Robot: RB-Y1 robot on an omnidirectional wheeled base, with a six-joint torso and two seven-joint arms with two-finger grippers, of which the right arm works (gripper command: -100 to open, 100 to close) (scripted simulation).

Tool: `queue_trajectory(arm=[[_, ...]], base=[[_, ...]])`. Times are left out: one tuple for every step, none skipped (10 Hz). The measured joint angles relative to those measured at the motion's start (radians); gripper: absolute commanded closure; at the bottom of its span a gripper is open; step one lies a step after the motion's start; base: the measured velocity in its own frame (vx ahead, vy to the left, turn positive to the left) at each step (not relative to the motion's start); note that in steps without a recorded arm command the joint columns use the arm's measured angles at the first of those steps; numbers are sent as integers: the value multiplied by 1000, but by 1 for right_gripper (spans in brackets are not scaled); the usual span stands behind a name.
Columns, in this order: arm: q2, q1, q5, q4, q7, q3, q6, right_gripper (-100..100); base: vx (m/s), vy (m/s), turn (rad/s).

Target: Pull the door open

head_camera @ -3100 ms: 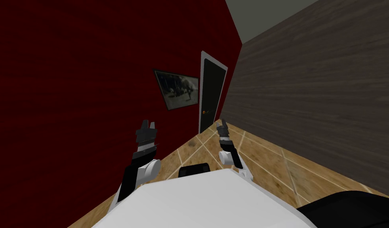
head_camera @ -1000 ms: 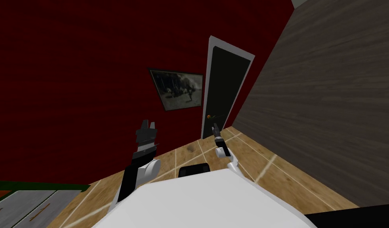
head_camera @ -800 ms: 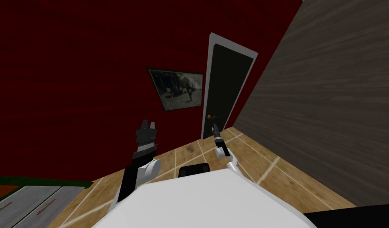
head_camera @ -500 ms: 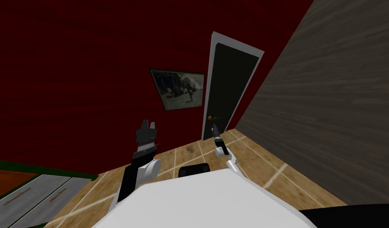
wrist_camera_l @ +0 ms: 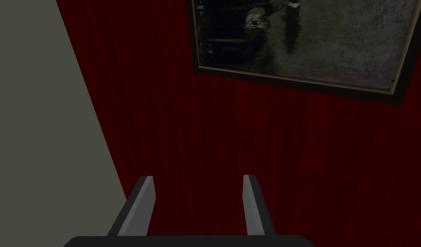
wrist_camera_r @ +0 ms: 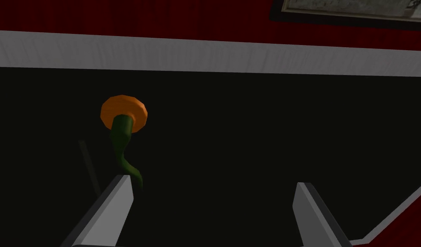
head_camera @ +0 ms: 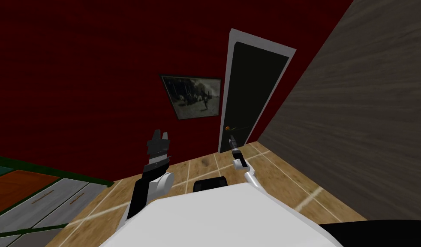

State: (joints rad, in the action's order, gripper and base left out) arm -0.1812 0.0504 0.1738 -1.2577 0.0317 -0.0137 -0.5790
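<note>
Base rolled nearer the doorway over the last second

Closer now, the tall dark door sits within its white frame at 1 o'clock, set in the dark red wall. Reaching toward it, the right gripper has fingers spread. The handle, an orange round plate with a dark green lever, ends just beside one finger. At 11 o'clock, the left gripper hangs spread apart.
</note>
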Motion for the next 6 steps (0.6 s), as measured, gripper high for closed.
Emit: queue_trajectory(arm=[[-5,-12,3,26,-1,0,-2,-100],[-10,-22,7,49,-2,-1,-4,-100],[-10,-32,7,69,-1,-1,-9,-100],[-12,-42,9,87,0,-1,-11,-100],[-13,-53,11,112,2,-2,-13,-100],[-16,-65,14,138,3,-2,-17,-100]], base=[[43,-135,141],[18,-99,33],[10,-76,74],[14,-100,151],[35,-112,114],[15,-133,135]])
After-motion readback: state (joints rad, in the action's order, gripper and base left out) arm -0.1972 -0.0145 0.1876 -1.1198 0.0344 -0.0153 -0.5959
